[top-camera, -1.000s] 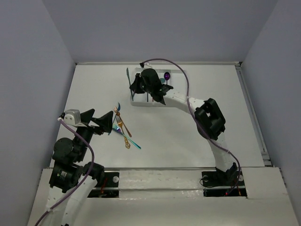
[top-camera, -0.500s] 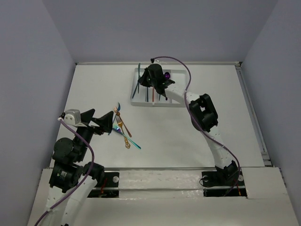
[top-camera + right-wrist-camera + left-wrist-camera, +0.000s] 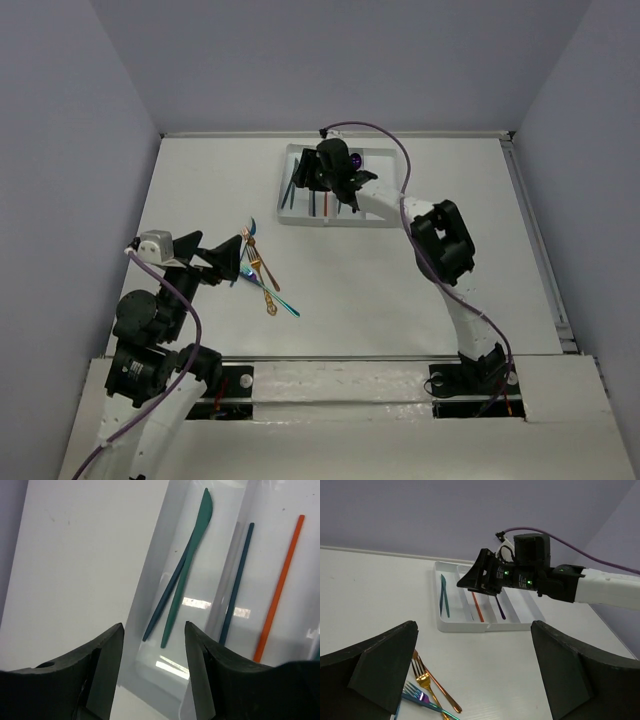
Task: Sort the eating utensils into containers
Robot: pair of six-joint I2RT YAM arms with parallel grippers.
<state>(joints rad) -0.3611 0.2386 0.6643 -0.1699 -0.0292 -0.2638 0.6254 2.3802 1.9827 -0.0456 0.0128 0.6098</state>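
Note:
The white tray (image 3: 340,222) lies at the back of the table. Its leftmost compartment (image 3: 200,630) holds two teal knives (image 3: 187,565), crossed along their length. A blue stick (image 3: 235,585) and an orange stick (image 3: 280,585) lie in the neighbouring compartments, and a purple spoon (image 3: 356,160) lies further right. My right gripper (image 3: 153,630) hangs open just above the knives, with nothing between its fingers. At the left of the table a pile of forks and spoons (image 3: 262,280) lies loose. My left gripper (image 3: 475,680) stands open beside it, holding nothing.
A gold fork (image 3: 422,680), a copper piece (image 3: 437,687) and a blue fork (image 3: 420,697) lie just ahead of the left fingers. The right arm (image 3: 600,587) stretches across to the tray. Grey walls enclose the table on three sides.
The right gripper carried a teal knife from left of the tray over its leftmost compartment, then opened. The knife now lies in that compartment. The left arm stayed put.

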